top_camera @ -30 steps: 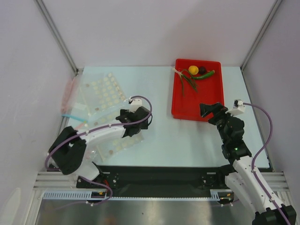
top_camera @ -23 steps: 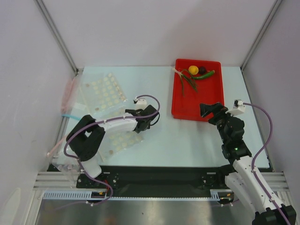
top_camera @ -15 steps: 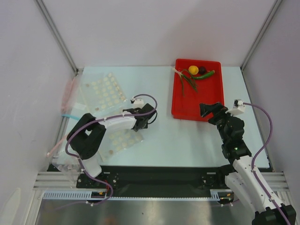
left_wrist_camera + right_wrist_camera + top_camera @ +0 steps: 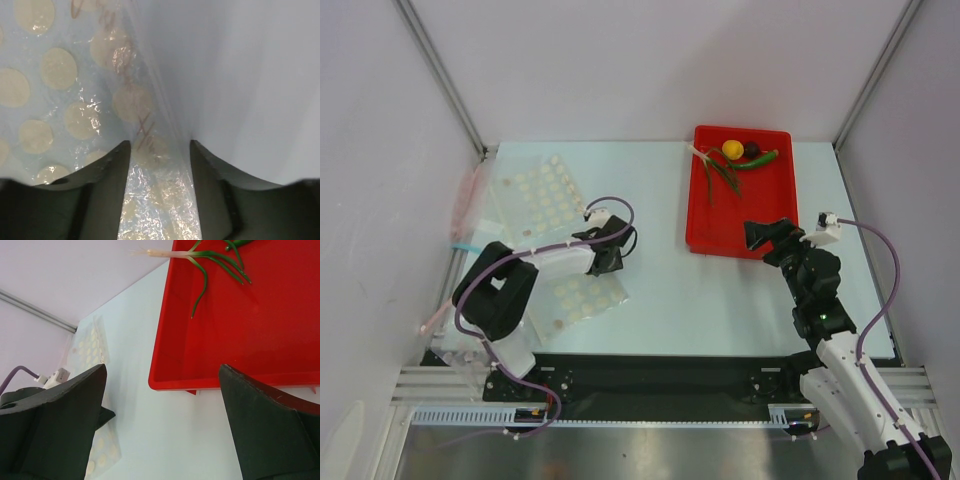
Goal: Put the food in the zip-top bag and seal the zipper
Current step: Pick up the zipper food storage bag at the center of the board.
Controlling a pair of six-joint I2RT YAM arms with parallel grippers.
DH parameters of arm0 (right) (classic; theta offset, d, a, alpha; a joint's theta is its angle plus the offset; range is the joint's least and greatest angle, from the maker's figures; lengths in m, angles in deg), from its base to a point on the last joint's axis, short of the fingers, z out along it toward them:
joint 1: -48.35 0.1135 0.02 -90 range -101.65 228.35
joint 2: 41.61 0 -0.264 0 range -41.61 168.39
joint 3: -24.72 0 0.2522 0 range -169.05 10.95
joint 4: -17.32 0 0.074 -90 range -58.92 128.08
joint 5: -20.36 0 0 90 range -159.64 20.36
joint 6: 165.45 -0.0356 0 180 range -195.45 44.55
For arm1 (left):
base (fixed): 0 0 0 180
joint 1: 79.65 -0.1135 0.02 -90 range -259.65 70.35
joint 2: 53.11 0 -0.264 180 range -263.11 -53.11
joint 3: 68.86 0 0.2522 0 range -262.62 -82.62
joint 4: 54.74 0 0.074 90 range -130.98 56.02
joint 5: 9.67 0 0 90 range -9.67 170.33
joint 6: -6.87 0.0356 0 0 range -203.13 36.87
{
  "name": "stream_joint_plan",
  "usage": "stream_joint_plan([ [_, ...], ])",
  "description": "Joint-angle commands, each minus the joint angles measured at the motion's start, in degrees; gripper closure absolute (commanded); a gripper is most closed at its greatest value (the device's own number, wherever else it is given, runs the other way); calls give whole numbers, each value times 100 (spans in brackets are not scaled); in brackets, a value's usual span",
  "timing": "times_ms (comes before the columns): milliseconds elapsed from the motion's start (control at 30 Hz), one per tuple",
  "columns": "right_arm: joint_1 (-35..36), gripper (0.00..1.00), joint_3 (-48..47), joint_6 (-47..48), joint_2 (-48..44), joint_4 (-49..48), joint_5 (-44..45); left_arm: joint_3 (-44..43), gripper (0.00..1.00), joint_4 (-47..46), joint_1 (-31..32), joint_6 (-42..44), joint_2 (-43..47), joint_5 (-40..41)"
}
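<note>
The food lies at the far end of the red tray (image 4: 760, 225): a yellow ball (image 4: 732, 149), a dark maroon ball (image 4: 753, 150), a green chili (image 4: 765, 159) and thin green stalks (image 4: 718, 170). The stalks (image 4: 205, 262) also show in the right wrist view. My right gripper (image 4: 767, 236) hovers wide open just short of the tray's near rim (image 4: 200, 382), holding nothing. The dotted zip-top bag (image 4: 582, 298) lies flat at the near left. My left gripper (image 4: 608, 258) is low over its far edge, its fingers part open with crinkled bag film (image 4: 160, 200) between them. I cannot make out the zipper.
A second, larger dotted bag (image 4: 535, 195) lies at the back left. Plain clear bags with pink (image 4: 470, 200) and blue (image 4: 470, 245) strips rest against the left wall. Walls close in the table at the back and on both sides.
My left arm swung right over the dotted bag, then drew back left, and its fingers have narrowed around the bag film. The right arm, tray and food have not moved.
</note>
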Motion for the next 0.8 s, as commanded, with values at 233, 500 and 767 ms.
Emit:
stream_joint_plan([
  [233, -21, 0, 28, 5, 22, -309, -157, 402, 100, -314, -79, 21, 558, -788],
  [500, -3, 0, 63, 295, 356, -791, -1070, 1727, 100, -2157, -70, 391, 2632, -1868],
  [767, 795, 13, -402, 909, 1849, -1698, -3101, 2942, 100, -3944, 62, 374, 4671, -2563],
])
